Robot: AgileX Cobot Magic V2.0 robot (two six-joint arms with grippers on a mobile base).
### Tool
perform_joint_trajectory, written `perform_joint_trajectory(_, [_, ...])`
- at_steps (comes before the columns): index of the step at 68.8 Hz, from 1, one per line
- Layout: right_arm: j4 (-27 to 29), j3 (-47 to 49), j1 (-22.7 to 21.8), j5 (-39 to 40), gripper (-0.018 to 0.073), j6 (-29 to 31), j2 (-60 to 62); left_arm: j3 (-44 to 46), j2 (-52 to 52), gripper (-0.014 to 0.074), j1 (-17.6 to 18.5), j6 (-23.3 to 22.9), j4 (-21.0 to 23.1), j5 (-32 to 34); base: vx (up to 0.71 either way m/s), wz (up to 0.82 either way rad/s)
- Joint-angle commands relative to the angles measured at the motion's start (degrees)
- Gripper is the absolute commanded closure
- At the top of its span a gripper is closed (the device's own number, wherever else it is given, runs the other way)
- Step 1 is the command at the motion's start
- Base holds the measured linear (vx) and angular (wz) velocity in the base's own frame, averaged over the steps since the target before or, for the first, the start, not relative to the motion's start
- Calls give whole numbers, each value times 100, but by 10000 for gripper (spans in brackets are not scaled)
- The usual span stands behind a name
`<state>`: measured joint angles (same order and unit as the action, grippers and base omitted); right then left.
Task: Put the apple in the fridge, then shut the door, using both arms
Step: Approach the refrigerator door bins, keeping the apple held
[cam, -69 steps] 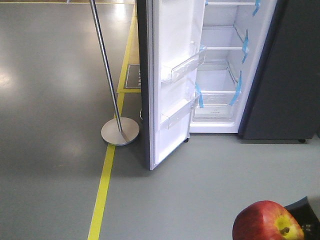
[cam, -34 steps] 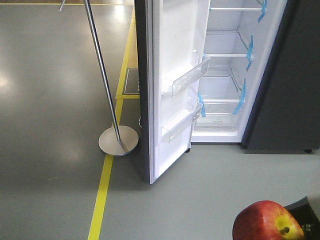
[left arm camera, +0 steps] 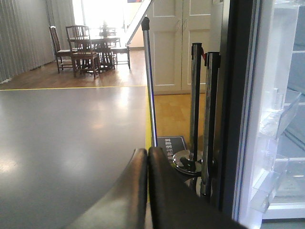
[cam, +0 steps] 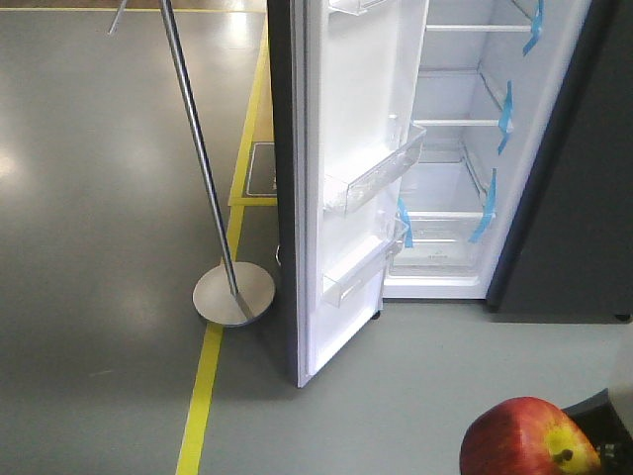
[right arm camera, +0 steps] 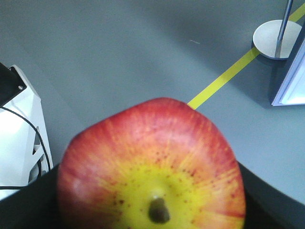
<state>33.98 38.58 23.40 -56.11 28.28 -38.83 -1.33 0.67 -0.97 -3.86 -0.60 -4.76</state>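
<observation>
The red apple (cam: pixel 529 440) with its yellow stem patch sits at the lower right of the front view, held low in front of the fridge. In the right wrist view the apple (right arm camera: pixel 152 162) fills the frame, and my right gripper (right arm camera: pixel 150 202) is shut on it, black fingers (right arm camera: pixel 28 202) showing on either side. The fridge (cam: pixel 455 188) stands ahead with its white interior and blue-taped shelves showing. Its door (cam: pixel 346 148) is swung wide open towards me, clear bins on the white inner face. My left gripper (left arm camera: pixel 147 155) is shut and empty, left of the door's dark edge (left arm camera: pixel 238 95).
A slanted silver pole stand (cam: pixel 233 293) rests on a round base left of the door, beside a yellow floor line (cam: pixel 203 396). A dark grey panel (cam: pixel 593 198) flanks the fridge on the right. Shiny metal stanchion posts (left arm camera: pixel 196 95) stand beyond the door edge. The white robot base (right arm camera: pixel 19 124) shows at left.
The fridge and door have grown larger and slid lower in the front view, so the base has rolled closer. The apple keeps the same spot in the view.
</observation>
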Motion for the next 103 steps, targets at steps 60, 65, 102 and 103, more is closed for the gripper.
perform_joint_trajectory(60, [236,161,1,261,437,50,12,94,81,603,43,-4,60,389,13,0])
perform_joint_trajectory(65, [236,161,1,261,437,50,12,94,81,603,43,-4,60,389,12,-1])
perform_joint_trajectory(102, [236,161,1,261,437,50,12,94,81,603,43,-4,60,389,11,-1])
perform_joint_trajectory(103, [236,161,1,261,437,50,12,94,81,603,43,-4,60,389,12,-1])
